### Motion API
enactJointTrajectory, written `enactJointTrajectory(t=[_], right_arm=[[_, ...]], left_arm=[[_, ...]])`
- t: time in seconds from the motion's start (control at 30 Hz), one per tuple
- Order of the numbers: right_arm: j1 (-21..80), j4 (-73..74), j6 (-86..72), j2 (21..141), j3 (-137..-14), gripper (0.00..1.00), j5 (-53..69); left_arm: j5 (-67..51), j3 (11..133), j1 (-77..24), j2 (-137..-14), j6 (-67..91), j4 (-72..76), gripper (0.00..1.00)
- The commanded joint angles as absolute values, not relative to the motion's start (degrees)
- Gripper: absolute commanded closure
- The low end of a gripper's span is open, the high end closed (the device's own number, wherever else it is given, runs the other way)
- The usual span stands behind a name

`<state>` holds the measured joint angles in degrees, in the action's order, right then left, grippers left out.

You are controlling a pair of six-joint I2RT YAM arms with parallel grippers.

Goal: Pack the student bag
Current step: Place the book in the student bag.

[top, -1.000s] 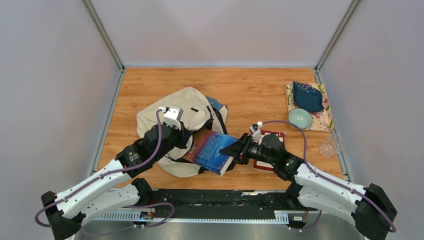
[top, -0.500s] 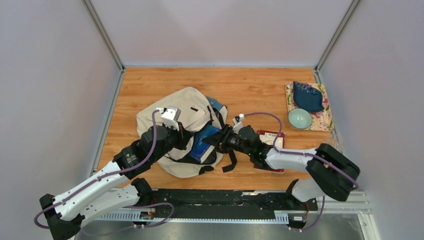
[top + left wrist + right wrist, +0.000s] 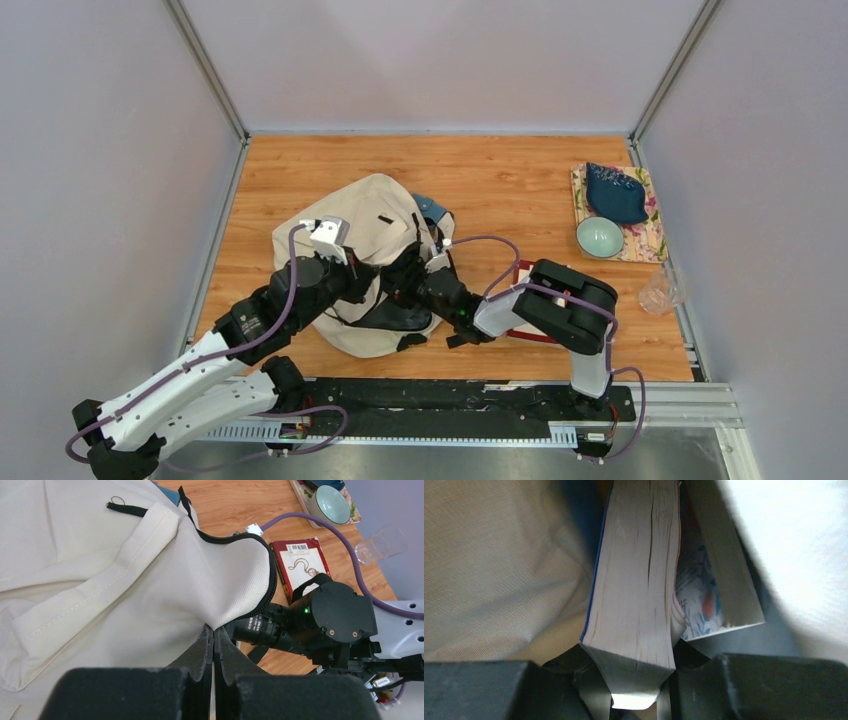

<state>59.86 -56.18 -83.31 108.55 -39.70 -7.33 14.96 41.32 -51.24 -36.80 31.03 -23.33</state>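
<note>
The student bag [image 3: 362, 225], a big beige canvas backpack, lies on its side mid-table with its zipped mouth facing right. My left gripper [image 3: 214, 632] is shut on the rim of the bag's mouth and holds the fabric up. My right gripper [image 3: 634, 672] is inside the bag, shut on a thick blue-covered book [image 3: 636, 580] held by its lower end, page edges towards the camera. A second book with a floral cover [image 3: 704, 600] rests against it inside. From above only the right arm's wrist [image 3: 447, 292] shows at the mouth; the blue book is hidden.
A red booklet [image 3: 300, 565] lies on the table right of the bag, partly under the right arm. At the back right are a floral mat [image 3: 645, 235] with a dark blue pouch [image 3: 615, 192], a teal bowl [image 3: 600, 237] and a clear cup [image 3: 660, 290].
My right gripper has carried the blue book leftwards from outside the bag into its mouth, so the book no longer shows from above. The left gripper has kept its hold on the rim.
</note>
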Motion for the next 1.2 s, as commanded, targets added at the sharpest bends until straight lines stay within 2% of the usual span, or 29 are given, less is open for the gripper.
enactJointTrajectory(t=[0.0, 0.1, 0.17, 0.23, 0.3, 0.33, 0.37, 0.4, 0.6, 0.7, 0.73, 0.83, 1.03, 1.17], right_arm=[[62.9, -56.9, -83.8, 108.5, -47.1, 0.93, -18.1], [63.2, -46.2, -87.3, 109.2, -50.1, 0.8, -19.6], [63.1, -45.0, -88.8, 111.3, -51.2, 0.75, -18.1], [63.2, -45.8, -90.0, 112.9, -50.4, 0.62, -14.4], [63.2, -45.7, -89.3, 113.0, -49.0, 0.46, -11.6], [63.2, -44.7, -88.3, 112.6, -48.0, 0.31, -10.6], [63.1, -44.1, -86.4, 110.7, -46.0, 0.22, -9.6], [63.2, -43.8, -85.6, 109.7, -44.4, 0.15, -8.1], [64.4, -42.9, -77.8, 99.6, -36.8, 0.12, -4.5], [65.0, -38.6, -75.9, 95.8, -37.0, 0.12, -3.4], [65.0, -35.0, -76.1, 95.8, -37.6, 0.12, -2.3], [65.6, -37.7, -78.6, 98.6, -38.0, 0.11, 1.2], [65.7, -41.9, -84.3, 108.9, -43.7, 0.18, 6.9], [65.0, -45.1, -83.9, 111.8, -47.1, 0.32, 5.0]], left_arm=[[14.2, 40.9, -51.4, -35.4, 33.6, -18.9, 1.0], [13.8, 40.7, -51.3, -35.5, 33.7, -18.5, 1.0], [13.6, 40.6, -51.3, -35.9, 33.8, -18.5, 1.0], [13.5, 40.5, -51.4, -35.9, 33.8, -18.4, 1.0], [13.8, 40.5, -51.4, -35.7, 33.7, -18.5, 1.0], [14.0, 40.4, -51.4, -35.6, 33.5, -18.6, 1.0], [14.1, 40.5, -51.3, -35.3, 33.4, -18.9, 1.0], [14.6, 40.4, -51.3, -35.2, 33.4, -19.1, 1.0], [16.3, 40.1, -51.3, -34.5, 32.9, -19.9, 1.0], [16.9, 39.8, -51.3, -34.1, 33.0, -20.4, 1.0], [17.0, 39.6, -51.4, -34.1, 33.1, -20.4, 1.0], [16.9, 39.3, -51.4, -33.9, 33.4, -20.1, 1.0], [15.5, 39.8, -51.3, -34.5, 33.7, -19.8, 1.0], [14.2, 40.0, -51.3, -34.9, 34.1, -19.5, 1.0]])
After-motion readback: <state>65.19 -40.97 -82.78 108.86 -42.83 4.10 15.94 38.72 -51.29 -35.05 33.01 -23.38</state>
